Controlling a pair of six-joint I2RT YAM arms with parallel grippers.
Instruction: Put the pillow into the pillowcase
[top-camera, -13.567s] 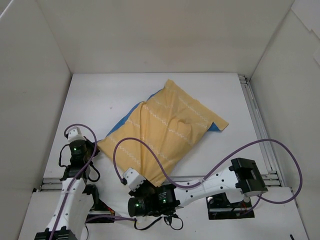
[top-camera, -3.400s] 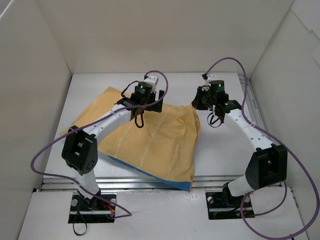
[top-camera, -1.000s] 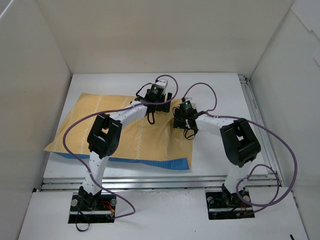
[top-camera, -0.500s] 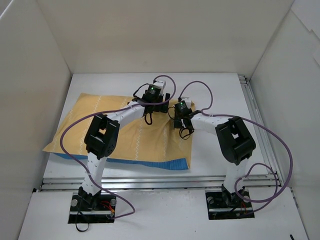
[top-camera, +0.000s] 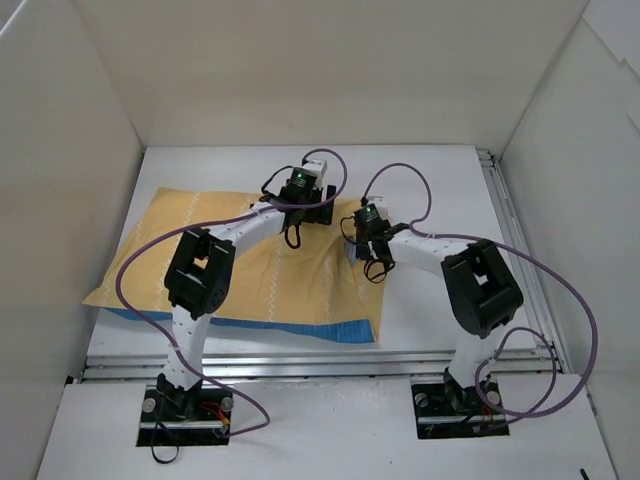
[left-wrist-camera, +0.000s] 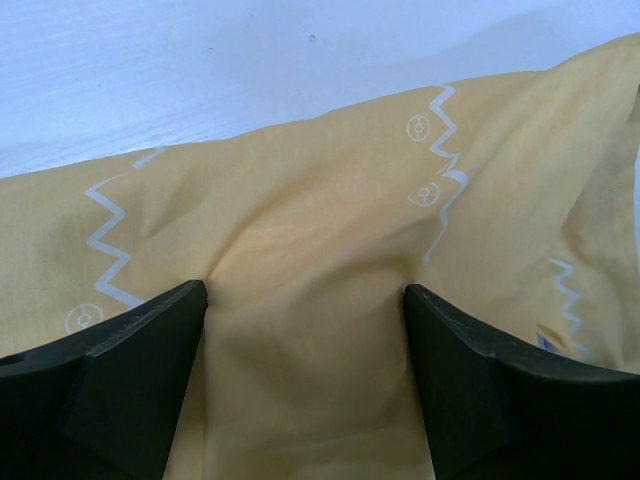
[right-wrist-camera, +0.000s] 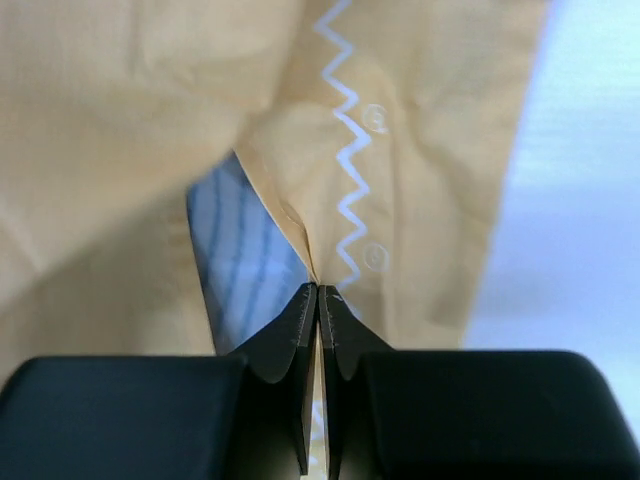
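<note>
- The right end effector was pinched fully together, its two black fingertips clamped on a fold at the edge of the pillowcase.
- Right beside that pinch the yellow cloth gaped a bit, and you could see a patch of blue fabric underneath.
- A white zigzag line with little circle marks ran down the yellow face straight toward the fingertips.
- The left end effector was spread wide apart. Both dark fingers were pressed down on the yellow cloth, with a soft hump of it bulging up between them and creases fanning out from the tips. It wasn't clamped on anything.
- From the top view, the two end effectors sat close together at the far right part of the pillowcase, the left one a little farther back than the right one.
- The pillowcase lay flat-ish on the left and middle of the white bench, yellow side up, with a thin blue strip showing along its near edge.
- Both arms reached forward from their bases at the near edge, and purple cables looped around them.
- White walls boxed in the bench on three sides.
</note>
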